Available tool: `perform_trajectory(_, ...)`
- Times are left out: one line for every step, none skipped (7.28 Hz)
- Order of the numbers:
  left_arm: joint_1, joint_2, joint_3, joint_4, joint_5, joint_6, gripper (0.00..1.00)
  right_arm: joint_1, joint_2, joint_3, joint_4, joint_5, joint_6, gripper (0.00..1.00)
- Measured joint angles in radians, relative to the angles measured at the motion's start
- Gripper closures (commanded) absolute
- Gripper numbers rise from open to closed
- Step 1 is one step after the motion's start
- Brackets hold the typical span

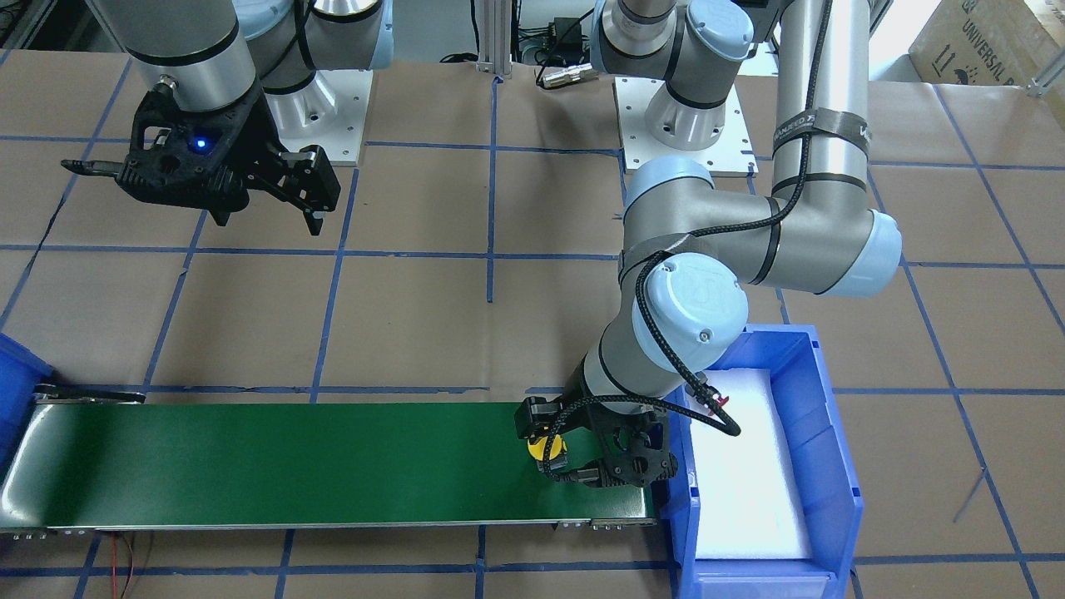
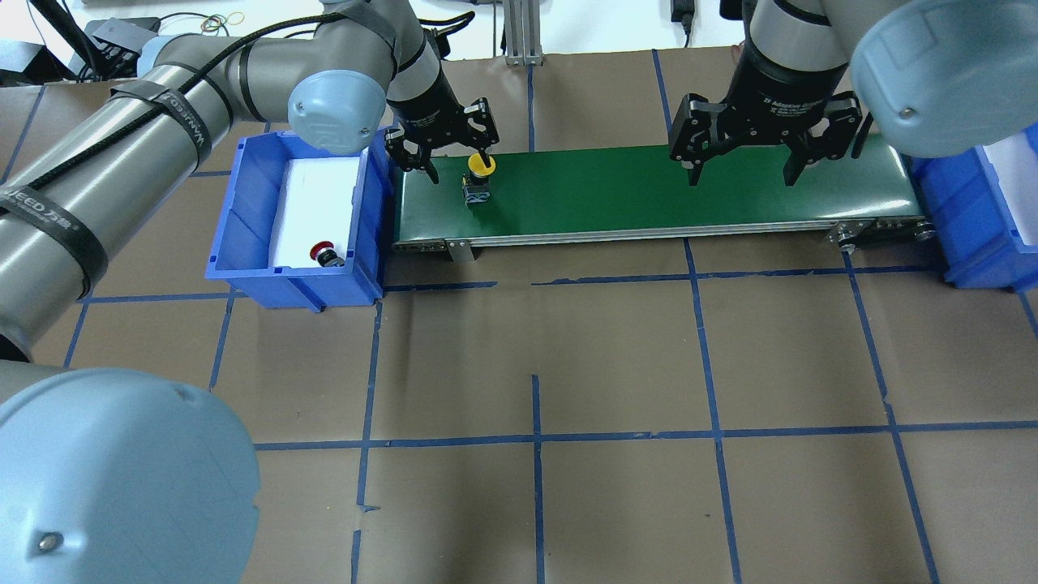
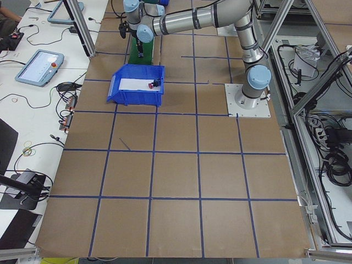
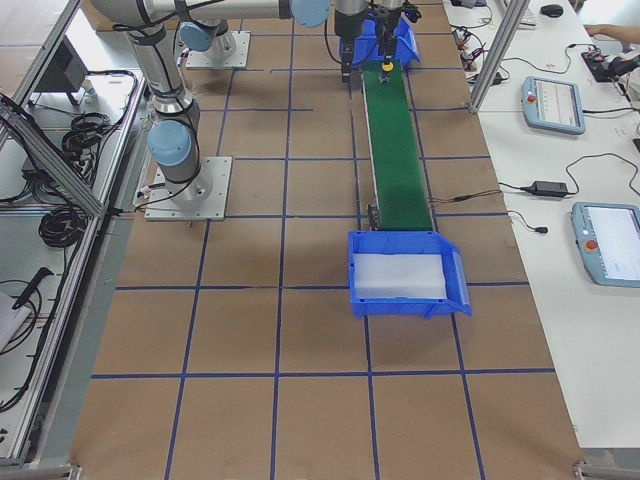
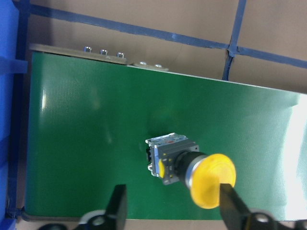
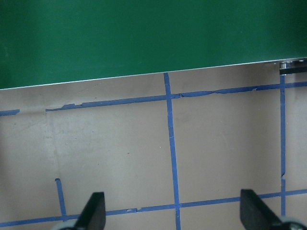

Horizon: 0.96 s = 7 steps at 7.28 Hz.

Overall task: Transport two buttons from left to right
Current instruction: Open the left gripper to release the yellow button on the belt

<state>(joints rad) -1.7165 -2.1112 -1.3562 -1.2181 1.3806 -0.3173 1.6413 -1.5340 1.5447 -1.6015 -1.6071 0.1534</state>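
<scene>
The yellow button (image 2: 480, 165) stands upright on the left end of the green belt (image 2: 649, 195); it also shows in the left wrist view (image 5: 192, 167) and the front view (image 1: 545, 447). My left gripper (image 2: 458, 166) is open just above it, one finger on each side; in the left wrist view (image 5: 175, 208) the yellow cap sits right by one finger (image 5: 230, 206). The red button (image 2: 323, 253) lies in the left blue bin (image 2: 243, 211). My right gripper (image 2: 738, 166) is open and empty above the table beside the belt.
A second blue bin (image 2: 973, 219) with a white liner stands at the belt's right end. The belt's metal frame and end rollers (image 2: 884, 229) edge the table. Brown paper with blue tape lines covers the table (image 2: 535, 365).
</scene>
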Motion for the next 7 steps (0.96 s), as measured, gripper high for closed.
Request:
perform_trajectory(0.000, 0.003, 0.003, 0.000, 0.000, 0.002, 0.01, 0.000, 0.000, 0.000, 0.000, 0.000, 0.000, 0.00)
perform_trajectory(0.000, 0.016, 0.008, 0.000, 0.001, 0.006, 0.01, 0.000, 0.000, 0.000, 0.000, 0.001, 0.000, 0.00)
perform_trajectory(0.003, 0.038, 0.013, -0.001, 0.005, 0.015, 0.01, 0.000, 0.000, 0.000, 0.000, 0.001, 0.000, 0.00)
perform_trajectory(0.020, 0.071, 0.011, -0.001, 0.026, 0.058, 0.01, 0.000, 0.000, 0.000, 0.000, 0.001, 0.000, 0.00)
perform_trajectory(0.069, 0.112, 0.002, -0.004, 0.056, 0.137, 0.00, 0.000, 0.000, 0.000, 0.000, 0.000, 0.000, 0.00)
perform_trajectory(0.135, 0.150, -0.010, -0.008, 0.072, 0.205, 0.00, 0.000, 0.000, 0.000, 0.000, 0.001, 0.000, 0.00)
perform_trajectory(0.199, 0.180, -0.028, -0.009, 0.077, 0.259, 0.00, -0.002, 0.000, 0.000, 0.000, 0.001, -0.001, 0.00)
